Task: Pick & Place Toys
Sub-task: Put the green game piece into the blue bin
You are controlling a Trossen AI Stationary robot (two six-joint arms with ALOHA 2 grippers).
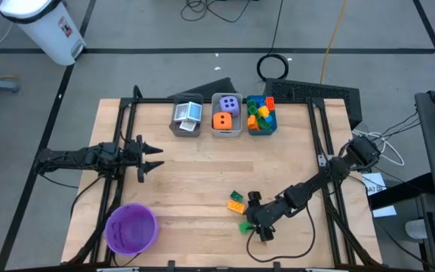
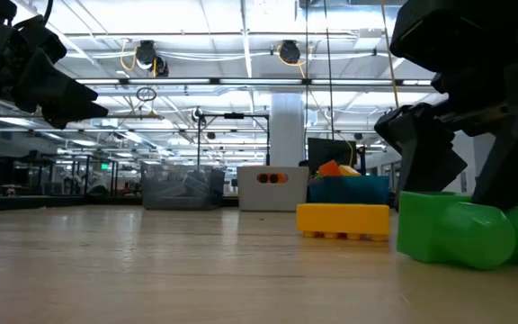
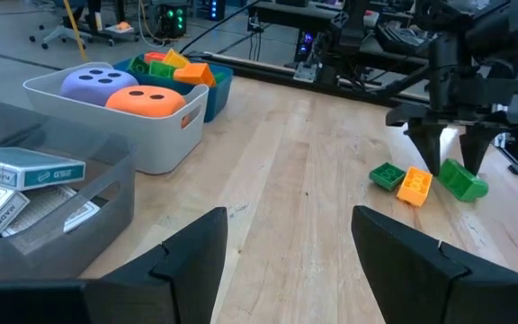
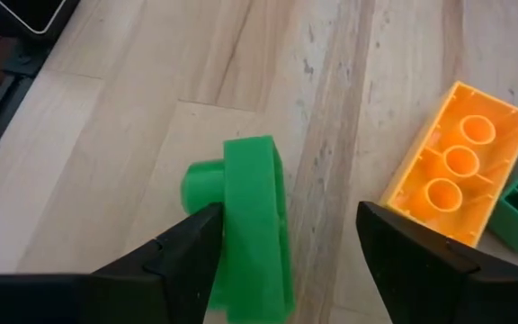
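I have the right end effector [image 4: 281, 247] hanging over the green brick [image 4: 250, 225] near the desk's [image 1: 187, 181] front edge, its 2 fingers apart and straddling it, not yet clamped. The brick's long axis runs along the gap, hard against 1 finger. The left end effector [image 1: 154, 158], fingers apart, waits well away.

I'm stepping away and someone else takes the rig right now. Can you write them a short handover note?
Right gripper: open, low over the table's near right area, straddling a green brick, not closed on it.
Left gripper: open, waiting at the table's left, empty.
Done: both dice in the middle bin, cards in the grey bin, many bricks in the blue bin.
Left: the green brick, an orange brick and a darker green brick on the table.
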